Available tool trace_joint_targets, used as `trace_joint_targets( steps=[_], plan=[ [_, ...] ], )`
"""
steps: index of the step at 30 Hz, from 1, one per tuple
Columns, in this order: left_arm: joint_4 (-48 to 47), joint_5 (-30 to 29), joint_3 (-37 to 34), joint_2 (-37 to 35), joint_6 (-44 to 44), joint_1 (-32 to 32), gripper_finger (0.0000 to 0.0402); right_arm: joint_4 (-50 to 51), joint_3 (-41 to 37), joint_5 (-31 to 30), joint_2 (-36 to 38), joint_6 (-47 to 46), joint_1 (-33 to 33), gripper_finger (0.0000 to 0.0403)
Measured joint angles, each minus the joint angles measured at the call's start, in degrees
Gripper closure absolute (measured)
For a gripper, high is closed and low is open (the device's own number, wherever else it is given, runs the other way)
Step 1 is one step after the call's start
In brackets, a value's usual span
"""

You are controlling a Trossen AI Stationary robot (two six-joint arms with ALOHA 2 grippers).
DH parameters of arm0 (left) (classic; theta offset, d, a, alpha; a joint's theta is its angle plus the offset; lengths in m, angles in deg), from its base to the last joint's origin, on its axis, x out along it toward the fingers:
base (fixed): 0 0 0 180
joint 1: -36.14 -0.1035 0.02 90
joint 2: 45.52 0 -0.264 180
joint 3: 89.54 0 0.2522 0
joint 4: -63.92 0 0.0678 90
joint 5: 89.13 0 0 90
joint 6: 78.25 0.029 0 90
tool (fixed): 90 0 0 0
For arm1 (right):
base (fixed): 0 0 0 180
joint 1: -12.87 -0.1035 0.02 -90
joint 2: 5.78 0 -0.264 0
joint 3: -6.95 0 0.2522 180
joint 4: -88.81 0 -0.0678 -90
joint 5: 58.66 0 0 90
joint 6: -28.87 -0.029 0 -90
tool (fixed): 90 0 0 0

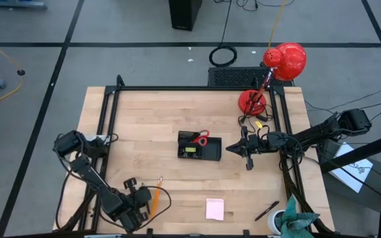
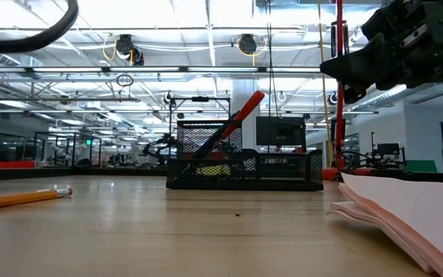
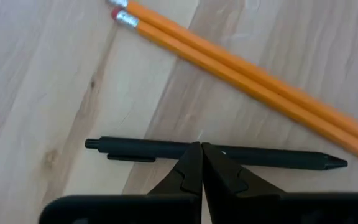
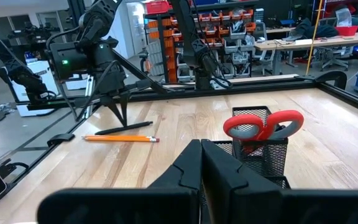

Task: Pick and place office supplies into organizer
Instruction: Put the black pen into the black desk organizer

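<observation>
Left gripper [image 3: 201, 149]: your fingers pressed together over the black pen [image 3: 148, 149], pencils [image 3: 247, 71] at one o'clock. Right gripper [image 1: 247, 149]: closed, empty, at three o'clock of organizer [image 1: 210, 153] holding red-handled scissors [image 4: 263, 124].

Room inventory, placed from the wooden table [image 1: 177, 165]:
- Floor [image 1: 111, 59]: grey, crossed by dark lines, on all sides of the table.
- Red desk lamp [image 1: 284, 63]: on the table's far right corner.
- Coiled black cable [image 1: 223, 55]: on the floor beyond the far edge.
- Ceiling strip lights [image 2: 206, 15]: bright, overhead behind the table.
- Shelving with red bins [image 4: 229, 28]: well beyond the table.
</observation>
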Motion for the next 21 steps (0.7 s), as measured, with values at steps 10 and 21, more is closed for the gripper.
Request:
trace_joint_targets(
  steps=[10, 21],
  plan=[
    [0.5, -0.4, 0.0, 0.0, 1.4, -0.4, 0.0390, 0.0, 0.0, 0.0, 0.0, 0.0, 0.0, 0.0399],
    [3.3, -2.8, 6.2, 0.2, 10.6, -4.6, 0.0393, -0.4, 0.0, 0.0, 0.0, 0.0, 0.0, 0.0399]
  ],
)
